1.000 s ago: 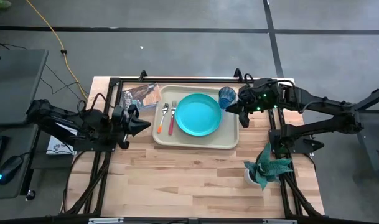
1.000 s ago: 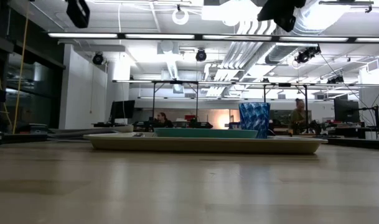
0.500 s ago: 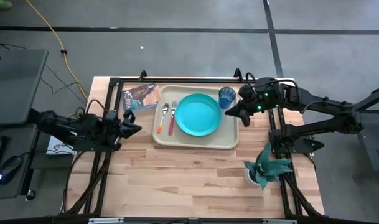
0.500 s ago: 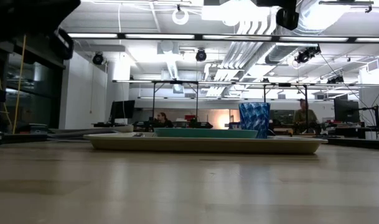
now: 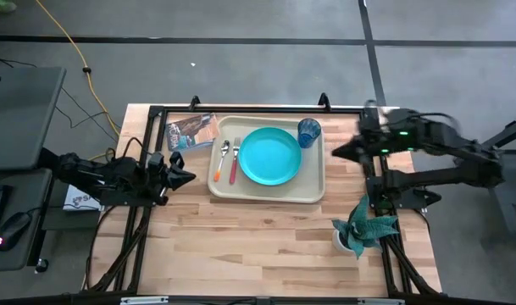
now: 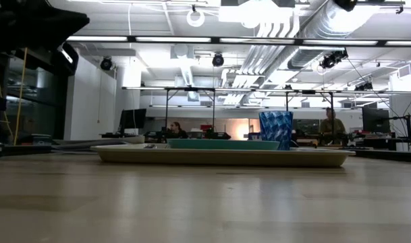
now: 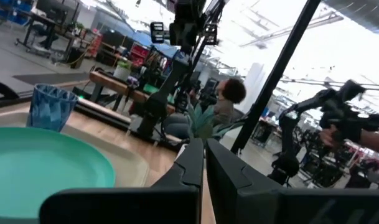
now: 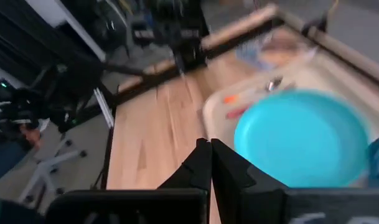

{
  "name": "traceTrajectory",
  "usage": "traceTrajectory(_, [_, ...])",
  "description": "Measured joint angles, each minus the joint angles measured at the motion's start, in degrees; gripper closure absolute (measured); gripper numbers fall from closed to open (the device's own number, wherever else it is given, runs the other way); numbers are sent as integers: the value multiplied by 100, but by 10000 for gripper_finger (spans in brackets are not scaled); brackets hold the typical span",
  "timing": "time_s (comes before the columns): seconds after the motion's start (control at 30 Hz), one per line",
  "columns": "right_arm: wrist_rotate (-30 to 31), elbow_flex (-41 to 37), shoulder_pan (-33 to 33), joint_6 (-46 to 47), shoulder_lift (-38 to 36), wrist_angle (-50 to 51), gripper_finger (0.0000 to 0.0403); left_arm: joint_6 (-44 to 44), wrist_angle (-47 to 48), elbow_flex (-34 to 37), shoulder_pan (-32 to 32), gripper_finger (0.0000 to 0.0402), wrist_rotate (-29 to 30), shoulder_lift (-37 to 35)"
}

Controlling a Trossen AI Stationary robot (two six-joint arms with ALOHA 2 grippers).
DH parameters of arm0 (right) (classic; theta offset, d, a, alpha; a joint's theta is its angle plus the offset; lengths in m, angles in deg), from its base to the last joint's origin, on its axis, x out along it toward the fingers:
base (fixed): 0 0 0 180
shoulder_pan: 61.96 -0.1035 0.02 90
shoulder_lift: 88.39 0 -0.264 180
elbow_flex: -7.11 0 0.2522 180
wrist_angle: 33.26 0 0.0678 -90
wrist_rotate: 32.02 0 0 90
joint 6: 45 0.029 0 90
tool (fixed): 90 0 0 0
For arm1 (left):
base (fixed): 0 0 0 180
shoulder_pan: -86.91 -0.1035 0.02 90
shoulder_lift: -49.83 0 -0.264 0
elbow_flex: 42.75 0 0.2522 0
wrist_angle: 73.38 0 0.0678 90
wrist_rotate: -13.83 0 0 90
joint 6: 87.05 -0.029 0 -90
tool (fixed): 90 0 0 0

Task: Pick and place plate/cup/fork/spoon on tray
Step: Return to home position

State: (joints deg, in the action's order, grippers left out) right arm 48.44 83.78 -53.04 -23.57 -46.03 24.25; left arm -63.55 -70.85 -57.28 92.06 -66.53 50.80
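The beige tray (image 5: 313,191) lies at the table's far middle. On it lie the turquoise plate (image 5: 269,156), the dark-blue cup (image 5: 308,131) standing at the tray's far right corner, the orange-handled spoon (image 5: 223,158) and the red-handled fork (image 5: 235,160), side by side left of the plate. My left gripper (image 5: 188,177) is shut and empty, left of the tray. My right gripper (image 5: 335,152) is shut and empty, right of the tray. The plate (image 8: 301,137) and cup (image 7: 51,107) show in the wrist views.
A brown printed booklet (image 5: 191,130) lies at the far left, beside the tray. A white pot with a teal plant (image 5: 363,229) stands near the right edge. Black frame bars run along the table's sides. Bare wood lies on the near half of the table.
My right gripper has drawn back from the cup toward the table's right edge; the cup stays standing on the tray. My left gripper has drawn back a little toward the left edge.
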Motion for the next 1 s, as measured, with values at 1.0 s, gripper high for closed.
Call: traceTrajectory(1.0, [109, -6010, -261, -666, -4216, -3955, 403, -8, -13, -2, 2, 401, 0, 50])
